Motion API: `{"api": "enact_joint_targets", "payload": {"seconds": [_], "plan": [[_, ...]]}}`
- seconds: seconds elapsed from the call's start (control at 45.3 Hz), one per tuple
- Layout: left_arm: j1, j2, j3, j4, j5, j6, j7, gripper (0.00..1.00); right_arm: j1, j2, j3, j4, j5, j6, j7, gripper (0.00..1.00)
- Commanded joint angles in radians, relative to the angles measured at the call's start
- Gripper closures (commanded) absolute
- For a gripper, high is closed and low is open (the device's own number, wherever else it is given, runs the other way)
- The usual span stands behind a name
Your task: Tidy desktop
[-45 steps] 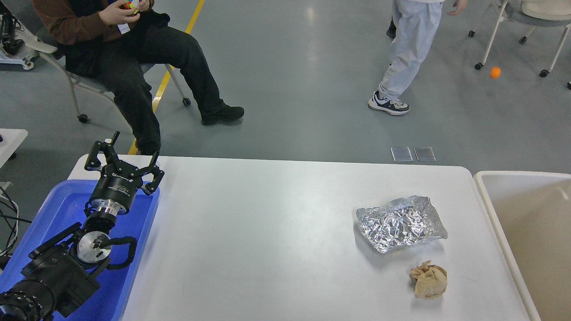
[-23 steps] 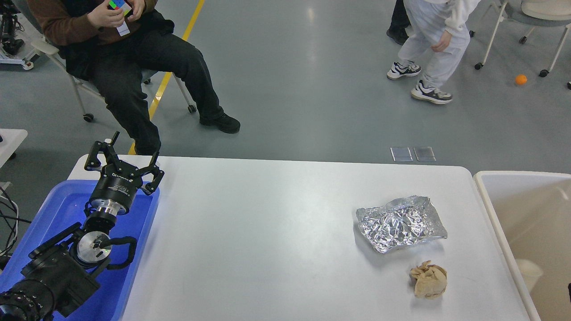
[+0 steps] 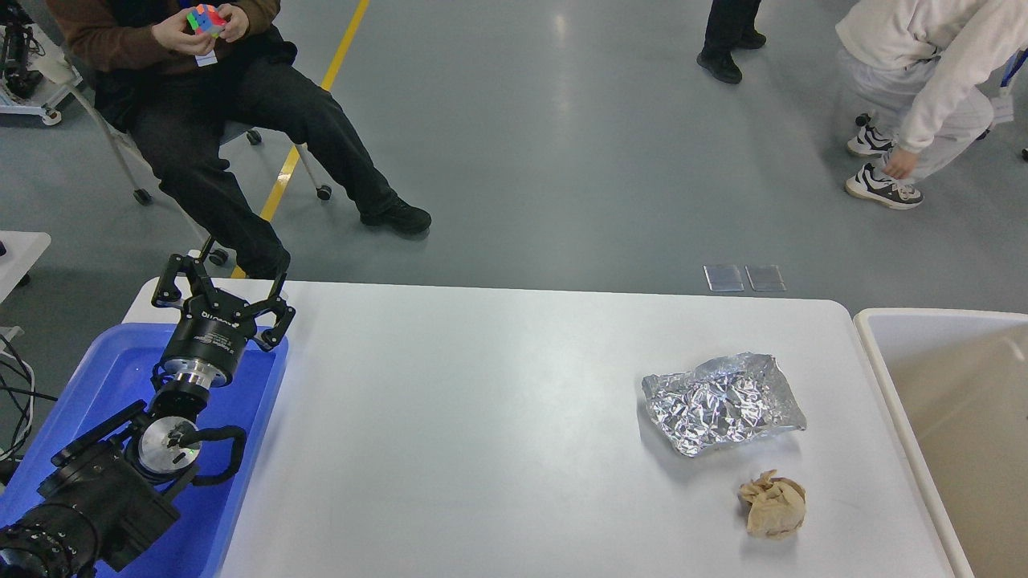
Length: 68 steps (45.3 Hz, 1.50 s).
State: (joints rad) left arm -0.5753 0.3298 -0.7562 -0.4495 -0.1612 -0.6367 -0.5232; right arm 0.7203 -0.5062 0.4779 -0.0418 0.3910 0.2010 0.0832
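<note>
Currently desktop (image 3: 498, 417) fills the middle of the head view, long axis left-right, far edge toward the floor. On its right part: crumpled foil sheet (image 3: 723, 403), wadded brown paper (image 3: 773, 504) just nearer, apart from it. Blue tray (image 3: 241, 498) overlaps the left edge, beige bin (image 3: 948, 401) sits off the right edge. Left gripper (image 3: 222, 291) hangs over the tray's far end, fingers spread, nothing held. Right arm out of frame.

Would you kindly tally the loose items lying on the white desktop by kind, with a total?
Crumpled foil: 1
Brown paper wad: 1
Total on the desktop: 2
</note>
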Motion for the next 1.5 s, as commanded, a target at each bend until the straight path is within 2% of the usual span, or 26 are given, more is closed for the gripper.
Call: {"api": "enact_joint_targets", "payload": {"seconds": [0.0, 0.287, 0.463, 0.706, 0.882, 0.993, 1.169, 1.478], "plan": [[0.0, 0.0, 0.0, 0.0, 0.0, 0.0, 0.0, 0.0, 0.085, -0.032, 0.183, 0.06, 0.003, 0.207, -0.003, 0.01], [-0.002, 0.0, 0.002, 0.0, 0.0, 0.0, 0.0, 0.0, 0.11, -0.025, 0.235, 0.407, 0.0, 0.236, 0.004, 0.0], [-0.002, 0.0, 0.002, 0.0, 0.0, 0.0, 0.0, 0.0, 0.126, 0.035, 0.237, 0.571, -0.012, 0.238, 0.018, 0.0], [-0.002, 0.0, 0.002, 0.0, 0.0, -0.001, 0.0, 0.0, 0.159, 0.234, 0.235, 0.573, -0.017, 0.23, 0.044, 0.0], [-0.003, 0.0, 0.002, 0.0, 0.0, -0.001, 0.0, 0.0, 0.151, 0.356, 0.228, 0.557, -0.018, 0.222, 0.096, 0.0], [-0.003, 0.0, 0.002, 0.0, 0.0, -0.001, 0.0, 0.0, 0.142, 0.42, 0.226, 0.517, -0.017, 0.224, 0.107, 0.0], [-0.003, 0.0, 0.002, 0.0, 0.0, -0.001, 0.0, 0.0, 0.119, 0.48, 0.231, 0.508, -0.017, 0.233, 0.107, 0.0], [-0.002, 0.0, 0.002, 0.0, 0.0, -0.001, -0.001, 0.0, 0.065, 0.497, 0.223, 0.514, -0.017, 0.239, 0.109, 0.0]]}}
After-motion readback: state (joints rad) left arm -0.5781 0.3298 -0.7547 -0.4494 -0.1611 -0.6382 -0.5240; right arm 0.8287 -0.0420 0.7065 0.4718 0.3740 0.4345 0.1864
